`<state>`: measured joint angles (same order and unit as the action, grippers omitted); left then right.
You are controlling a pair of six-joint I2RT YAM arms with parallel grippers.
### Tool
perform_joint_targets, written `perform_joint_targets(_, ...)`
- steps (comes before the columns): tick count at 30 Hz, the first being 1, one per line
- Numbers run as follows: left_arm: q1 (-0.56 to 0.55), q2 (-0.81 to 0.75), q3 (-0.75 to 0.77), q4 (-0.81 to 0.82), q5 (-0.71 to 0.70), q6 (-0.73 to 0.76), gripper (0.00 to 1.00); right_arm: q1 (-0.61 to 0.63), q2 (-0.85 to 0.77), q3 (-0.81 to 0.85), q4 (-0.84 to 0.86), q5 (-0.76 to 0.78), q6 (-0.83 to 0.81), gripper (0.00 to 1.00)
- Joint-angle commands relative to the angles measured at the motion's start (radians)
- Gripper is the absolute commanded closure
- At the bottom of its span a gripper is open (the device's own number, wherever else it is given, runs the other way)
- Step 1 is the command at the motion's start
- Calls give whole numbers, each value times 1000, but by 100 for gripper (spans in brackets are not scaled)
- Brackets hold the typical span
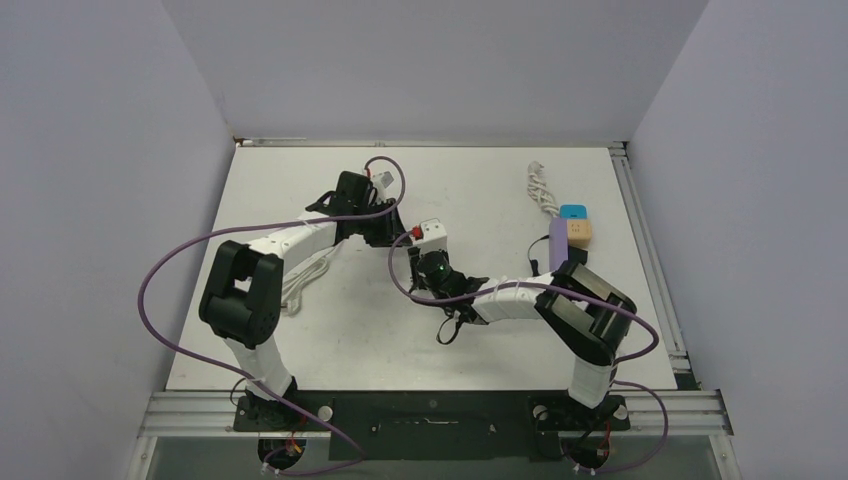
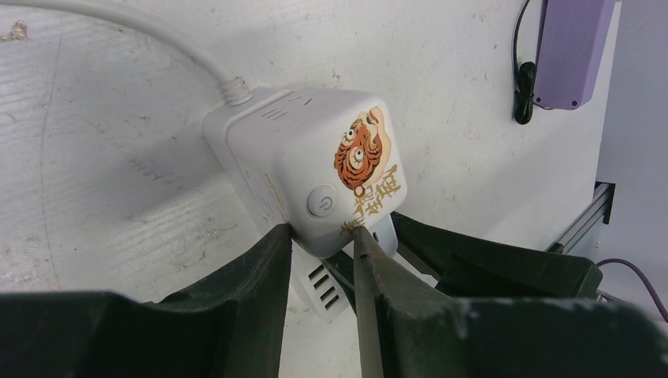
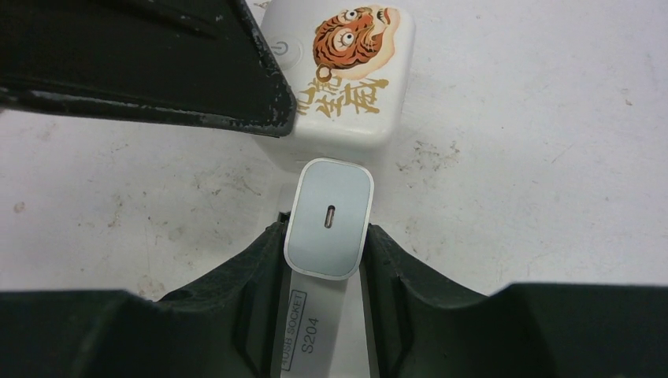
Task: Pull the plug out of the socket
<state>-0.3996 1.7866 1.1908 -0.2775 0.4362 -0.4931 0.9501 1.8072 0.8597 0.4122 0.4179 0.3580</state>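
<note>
On the scratched white table (image 2: 102, 173), the left gripper (image 2: 321, 240) squeezes a smooth white plastic socket cube (image 2: 315, 150) with a tiger sticker. Right beside it, the right gripper (image 3: 326, 240) pinches the small, rounded white plug (image 3: 328, 216).

Top view: fixed, above and behind the arm bases; looks down and forward over the whole tabletop (image 1: 480, 340); far.
Left wrist view: on the left hand (image 2: 323, 236), looks along its fingers (image 2: 252, 299), low, very near the socket cube (image 2: 331, 165).
Right wrist view: on the right hand (image 3: 327, 232), looks steeply down, very near the plug (image 3: 328, 218).
Shared: socket cube in both wrist views.
</note>
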Motion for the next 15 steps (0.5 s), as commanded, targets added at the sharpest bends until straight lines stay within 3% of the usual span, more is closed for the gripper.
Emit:
perform_joint_targets(1, -4, 97, -48, -149, -176, 67, 71, -39, -28, -23, 41, -139, 72, 95)
perform_joint_targets(8, -5, 97, -46, -149, -173, 67, 71, -26, -25, -18, 40, -121, 49, 95)
perform_joint_targets(15, -8, 100, -43, -150, -172, 66, 72, 55, -16, 19, 1, 20, -22, 95)
